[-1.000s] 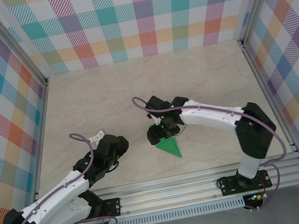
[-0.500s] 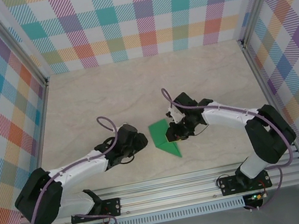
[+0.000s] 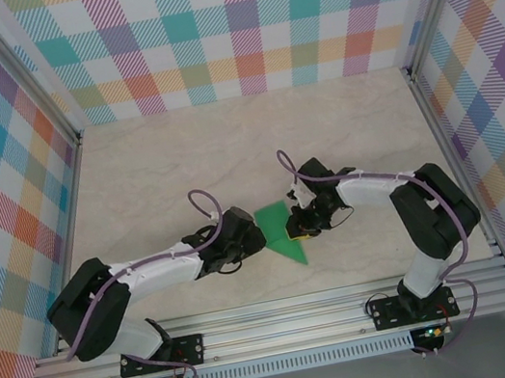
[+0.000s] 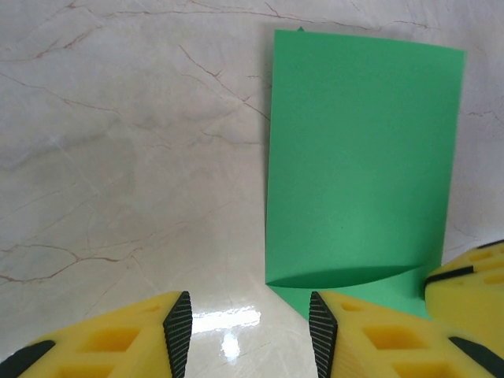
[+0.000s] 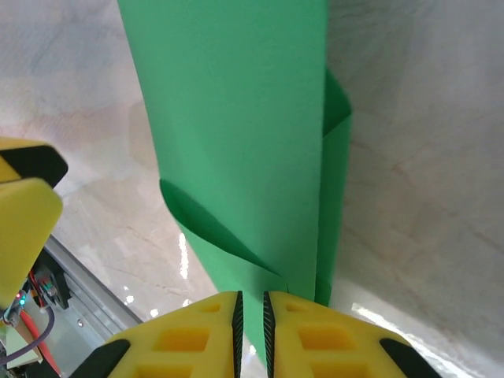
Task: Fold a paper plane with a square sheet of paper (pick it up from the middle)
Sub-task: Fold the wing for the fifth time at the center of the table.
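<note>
Marble table (image 3: 151,168) | left hand (image 4: 246,319) low, spread, beside green paper (image 4: 362,157) | right hand (image 5: 250,311) pinching paper's edge

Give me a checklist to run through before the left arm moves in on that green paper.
1. Right gripper gripping the green paper: ok, fingers closed on its edge.
2. Left gripper ready to grasp: ok, jaws apart with just table between them.
3. Left gripper free of the paper: cannot tell, one finger overlaps the paper's corner in the left wrist view.
4. Paper lying flat: not ok, the top flap bows up off the layer beneath.
5. Fold pressed sharp: not ok, it is a rounded loop beside the right gripper.
</note>
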Robot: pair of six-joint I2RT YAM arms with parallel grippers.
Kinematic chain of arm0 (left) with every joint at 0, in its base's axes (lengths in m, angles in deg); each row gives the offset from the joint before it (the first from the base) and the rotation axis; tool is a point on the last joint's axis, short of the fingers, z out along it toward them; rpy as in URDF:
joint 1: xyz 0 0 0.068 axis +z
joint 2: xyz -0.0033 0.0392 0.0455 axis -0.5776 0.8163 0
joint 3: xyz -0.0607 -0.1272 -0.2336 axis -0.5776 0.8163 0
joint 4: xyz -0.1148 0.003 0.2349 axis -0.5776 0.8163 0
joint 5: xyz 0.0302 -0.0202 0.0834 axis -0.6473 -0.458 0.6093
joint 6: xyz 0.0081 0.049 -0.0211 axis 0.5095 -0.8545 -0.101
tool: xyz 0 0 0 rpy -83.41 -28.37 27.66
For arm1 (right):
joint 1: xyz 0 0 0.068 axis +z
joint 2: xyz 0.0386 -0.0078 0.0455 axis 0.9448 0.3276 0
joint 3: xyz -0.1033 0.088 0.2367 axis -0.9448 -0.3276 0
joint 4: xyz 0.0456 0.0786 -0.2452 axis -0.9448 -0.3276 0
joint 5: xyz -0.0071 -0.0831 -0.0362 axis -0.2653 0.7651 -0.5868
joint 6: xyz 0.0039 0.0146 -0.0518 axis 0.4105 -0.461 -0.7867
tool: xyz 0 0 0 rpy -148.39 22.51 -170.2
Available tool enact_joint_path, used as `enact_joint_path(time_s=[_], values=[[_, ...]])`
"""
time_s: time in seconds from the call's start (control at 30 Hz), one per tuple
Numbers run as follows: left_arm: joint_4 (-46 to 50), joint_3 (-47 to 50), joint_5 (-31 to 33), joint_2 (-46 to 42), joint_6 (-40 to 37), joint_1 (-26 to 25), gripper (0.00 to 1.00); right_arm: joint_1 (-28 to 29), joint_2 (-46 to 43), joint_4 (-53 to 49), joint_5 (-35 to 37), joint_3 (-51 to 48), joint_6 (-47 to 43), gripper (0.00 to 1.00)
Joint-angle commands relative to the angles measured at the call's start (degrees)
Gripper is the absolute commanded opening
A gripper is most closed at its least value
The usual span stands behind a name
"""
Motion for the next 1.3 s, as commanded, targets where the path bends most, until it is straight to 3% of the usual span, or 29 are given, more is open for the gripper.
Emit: enact_joint_path(time_s=[0.0, 0.57, 1.27], values=[[-0.7, -2.1, -0.3, 1.4, 0.5, -1.0, 0.46, -1.1, 2.1, 2.4, -2.0, -1.6, -2.1, 0.17], [-6.7, -2.5, -2.5, 6.0, 6.8, -2.7, 0.58, -4.6, 3.7, 6.7, -4.9, -5.5, -1.7, 0.17], [-15.3, -2.0, -2.9, 11.1, 11.1, -3.3, 0.44, -6.0, 3.6, 8.3, -5.6, -7.4, -1.7, 0.17]])
